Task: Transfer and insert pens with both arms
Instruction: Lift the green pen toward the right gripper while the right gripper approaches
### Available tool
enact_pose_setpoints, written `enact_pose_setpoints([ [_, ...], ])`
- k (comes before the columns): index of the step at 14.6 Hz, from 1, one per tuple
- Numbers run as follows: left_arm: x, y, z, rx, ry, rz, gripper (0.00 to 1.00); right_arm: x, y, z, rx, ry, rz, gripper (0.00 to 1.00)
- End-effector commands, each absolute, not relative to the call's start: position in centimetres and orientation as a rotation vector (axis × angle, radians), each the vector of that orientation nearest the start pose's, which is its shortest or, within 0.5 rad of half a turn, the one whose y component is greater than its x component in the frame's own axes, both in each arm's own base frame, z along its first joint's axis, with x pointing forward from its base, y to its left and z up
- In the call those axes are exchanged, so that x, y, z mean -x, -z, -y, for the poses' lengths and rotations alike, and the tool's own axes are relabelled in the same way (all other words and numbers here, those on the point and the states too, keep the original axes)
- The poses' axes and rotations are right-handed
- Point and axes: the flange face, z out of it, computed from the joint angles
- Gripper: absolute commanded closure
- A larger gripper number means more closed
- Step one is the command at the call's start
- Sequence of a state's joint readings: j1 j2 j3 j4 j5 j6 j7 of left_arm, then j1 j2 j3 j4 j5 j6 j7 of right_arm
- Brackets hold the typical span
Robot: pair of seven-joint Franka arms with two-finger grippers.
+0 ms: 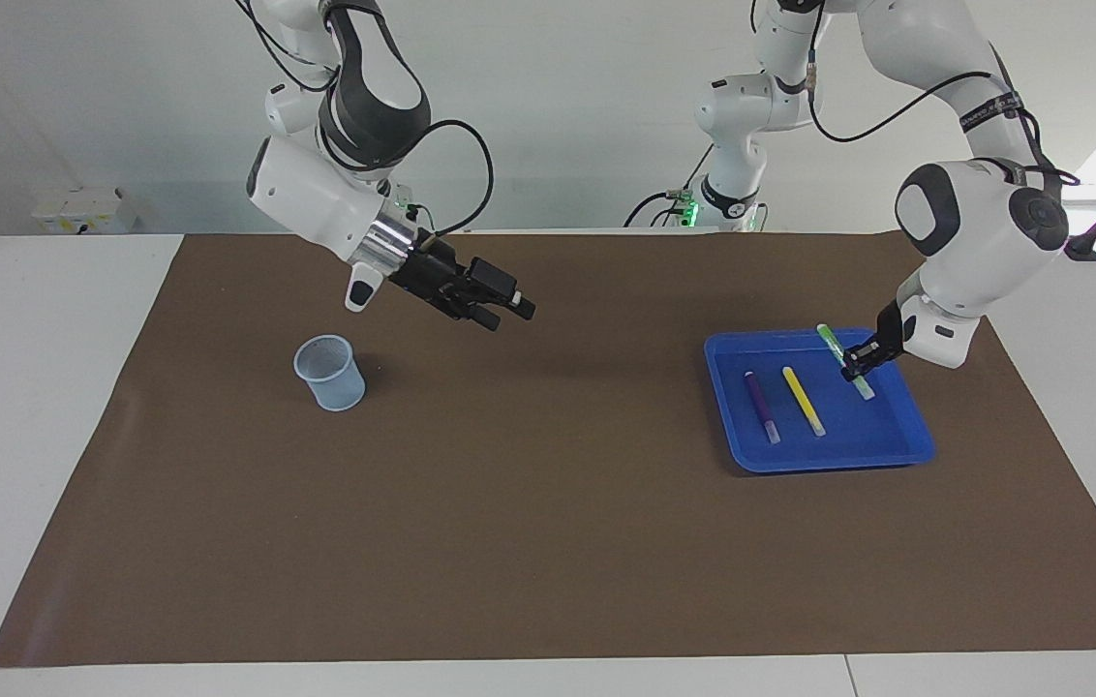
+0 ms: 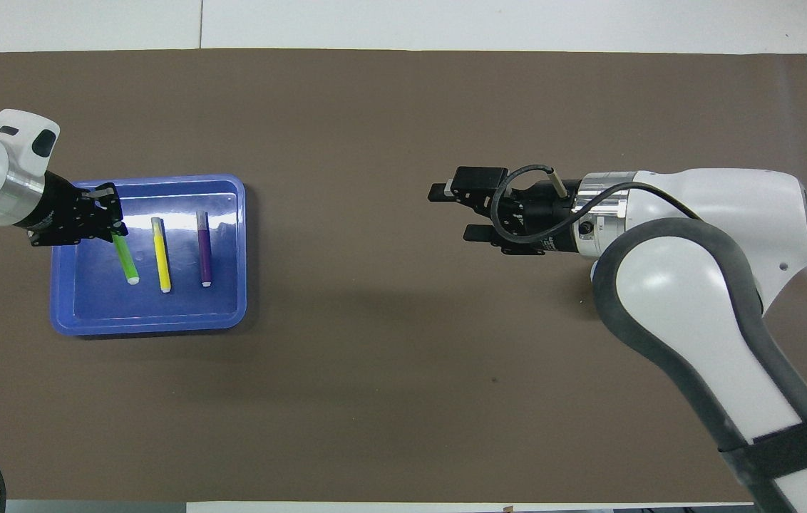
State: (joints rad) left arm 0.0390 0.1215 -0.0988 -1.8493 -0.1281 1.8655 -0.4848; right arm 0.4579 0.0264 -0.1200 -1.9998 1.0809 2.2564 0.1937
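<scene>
Step 1 looks underway: the left gripper (image 1: pixel 860 366) clamps the green pen (image 1: pixel 837 350) over the blue tray (image 1: pixel 834 455), needing a handover to the waiting, open-fingered right gripper (image 1: pixel 507 308).

The left hand (image 1: pixel 860 366) is clamped on the green pen (image 1: pixel 833 342) and holds it tilted over the blue tray (image 1: pixel 906 453). In the tray lie the yellow pen (image 1: pixel 803 400) and the purple pen (image 1: pixel 760 407), side by side (not touching). The right hand (image 1: pixel 507 314) hangs with fingers apart above the brown mat (image 1: pixel 529 503), near a pale mesh cup (image 1: pixel 328 372) that stands upright toward the right arm's end of the tabletop (image 1: pixel 25 387).
</scene>
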Motion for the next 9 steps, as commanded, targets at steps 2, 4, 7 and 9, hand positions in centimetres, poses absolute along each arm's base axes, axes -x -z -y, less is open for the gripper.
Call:
enact_pose_setpoints([
  [2,-55.9,-48.3,9.8,3.124,-0.357,1.187,1.00,-54.0,-48.3,-24.1,2.136,-0.059,-0.556,0.00],
  [4,-55.4,-48.6,12.3,3.045,-0.467,1.466,1.00,-53.4,-48.4,-26.1,2.127,-0.009,-0.563,0.00],
  [7,-55.1,-48.8,14.5,2.888,-0.607,1.815,1.00,-52.3,-48.2,-28.9,2.126,0.020,-0.540,0.00],
  [9,-54.4,-48.5,15.3,2.790,-0.703,2.020,1.00,-51.8,-48.5,-30.2,2.124,0.046,-0.543,0.00],
])
